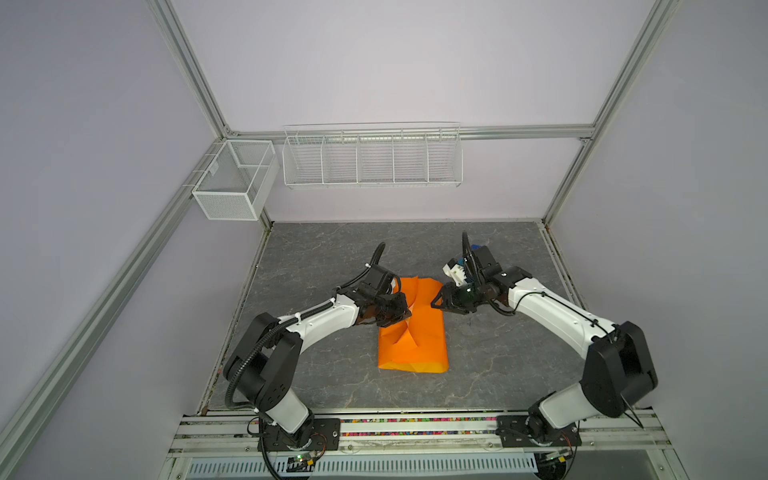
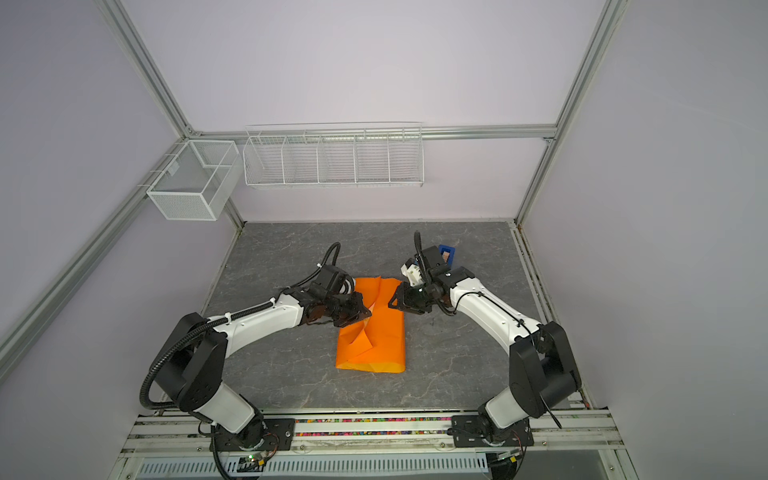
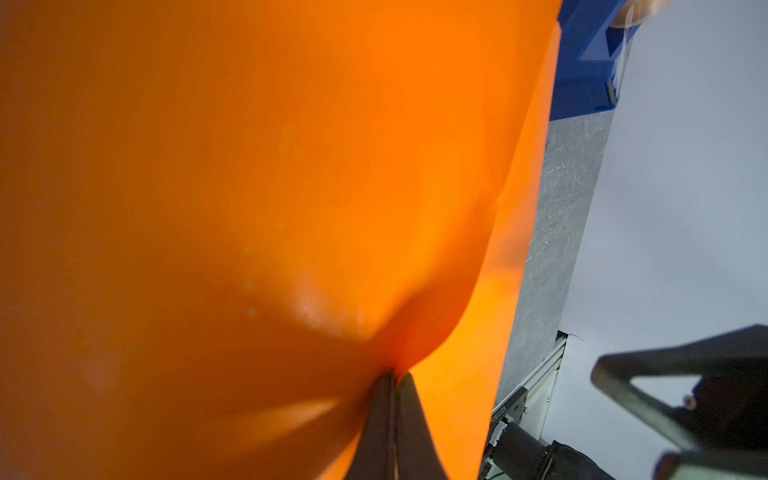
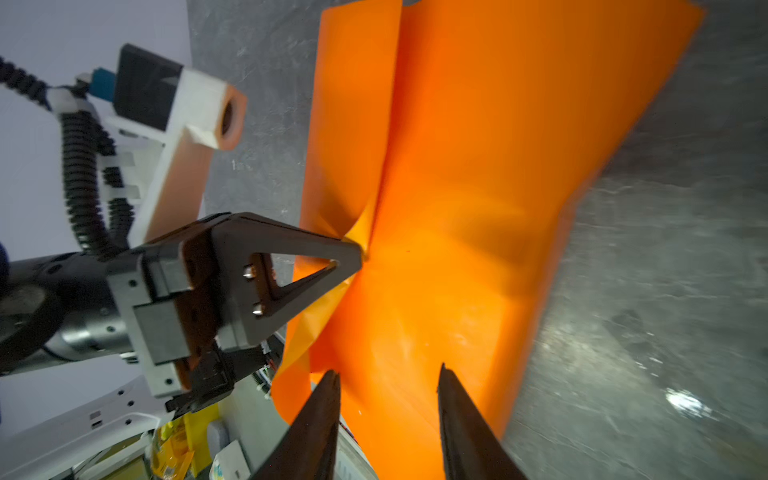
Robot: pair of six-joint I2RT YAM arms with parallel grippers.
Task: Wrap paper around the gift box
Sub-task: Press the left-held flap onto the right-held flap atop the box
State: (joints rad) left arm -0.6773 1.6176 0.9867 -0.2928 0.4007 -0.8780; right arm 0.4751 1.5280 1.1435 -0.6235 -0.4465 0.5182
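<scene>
Paper (image 1: 415, 336) of thin orange stock is seen in both top views at the middle of the grey tabletop (image 1: 332, 257), folded into a long loose bundle with its flaps overlapped along the top. The gift box is not visible and is judged to lie beneath the folds. The left gripper (image 4: 359, 253) is fully closed, with a puckered pinch of the sheet clamped between its jaw tips near the overlap. The right gripper (image 4: 386, 374) is held with its jaws apart at the bundle's edge on the right arm's side (paper shows between the jaws, but nothing is seen clamped). The sheet is to be treated as light, limp, fairly slick and easily creased or torn, so no stiffness should be expected from a single layer. Hold is best taken at a free edge or along a folded ridge, where doubled layers resist tearing. The box beneath is judged light and rigid, so it may be dragged if the paper is tugged sideways.
</scene>
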